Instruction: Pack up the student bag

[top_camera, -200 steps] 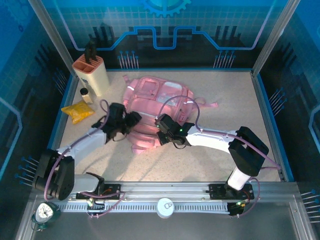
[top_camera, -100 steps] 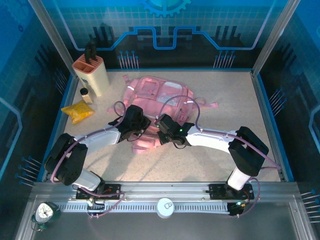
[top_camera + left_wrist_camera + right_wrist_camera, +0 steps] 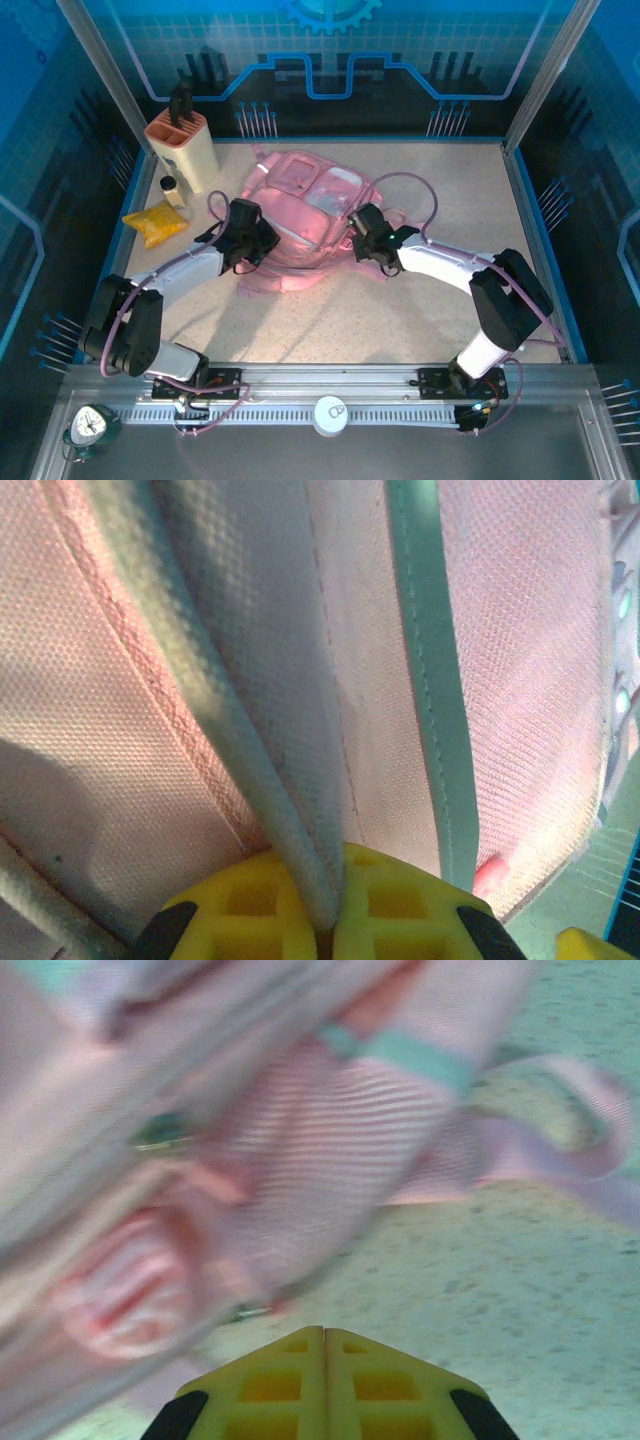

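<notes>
The student bag (image 3: 310, 205), a pink backpack with a translucent panel on its top face, lies in the middle of the speckled table (image 3: 440, 320), slightly toward the far side, with one pink strap (image 3: 420, 210) trailing off to its right. The left gripper (image 3: 258, 242) is at the bag's near-left edge, and the left wrist view shows its yellow fingertips (image 3: 260, 905) pressed together on a fold of the bag (image 3: 180, 680), pinching a ridge of pale piping (image 3: 250, 770) that runs straight down between them. The right gripper (image 3: 362, 235) sits at the bag's near-right side. In the right wrist view its jaws are closed pad against pad (image 3: 323, 1355) with nothing visible between them, and the bag (image 3: 250, 1150) hangs just beyond the tips. That picture is smeared, so whether the tips touch the fabric is hard to say. A looped pink strap (image 3: 570, 1140) lies on the table to the right of it there. Well apart from the bag, in the far-left corner, stands a tan knife block (image 3: 182, 148) with dark handles sticking up. Just in front of it is a small dark-capped bottle (image 3: 171, 190), and nearer again a yellow packet (image 3: 155, 223) lies flat by the left wall.
</notes>
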`<state>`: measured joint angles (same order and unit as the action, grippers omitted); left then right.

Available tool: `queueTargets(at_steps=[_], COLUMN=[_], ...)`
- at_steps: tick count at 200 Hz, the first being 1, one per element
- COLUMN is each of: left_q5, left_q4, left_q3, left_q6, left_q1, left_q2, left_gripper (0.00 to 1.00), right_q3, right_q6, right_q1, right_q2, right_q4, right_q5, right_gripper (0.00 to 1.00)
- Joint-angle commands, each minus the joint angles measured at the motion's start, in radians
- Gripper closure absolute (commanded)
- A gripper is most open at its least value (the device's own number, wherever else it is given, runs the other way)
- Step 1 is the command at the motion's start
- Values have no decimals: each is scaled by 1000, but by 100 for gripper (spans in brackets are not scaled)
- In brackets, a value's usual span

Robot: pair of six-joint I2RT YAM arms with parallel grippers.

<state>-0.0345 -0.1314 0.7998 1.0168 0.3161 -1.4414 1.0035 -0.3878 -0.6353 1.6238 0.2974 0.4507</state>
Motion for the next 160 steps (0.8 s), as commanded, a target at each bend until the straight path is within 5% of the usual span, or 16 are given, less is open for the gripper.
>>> queueTargets(at_steps=[1,43,79,99,160], left_q5=[-45,-99,-126,-133,-123], left_q4=[-25,26,50,36,-7], left_q3=[40,47,63,83,96], left_q6=[-77,-63,-16,-15,-39], left_q1=[-8,-5,-12,-11,-14], left_q2=[-30,-28,-7,1,19], left_gripper=[100,100,100,100,100], right_q3=[57,37,88,93,203], right_q6=[55,199,267,299,230], right_q1=[-18,-90,-142,-144,-37], right_q2=[13,-10,78,105,190], right_q4=[-13,-98,-83,-131,-107], right_q5=[11,-245,-301,-304,-286], right_gripper=[100,100,64,54,53])
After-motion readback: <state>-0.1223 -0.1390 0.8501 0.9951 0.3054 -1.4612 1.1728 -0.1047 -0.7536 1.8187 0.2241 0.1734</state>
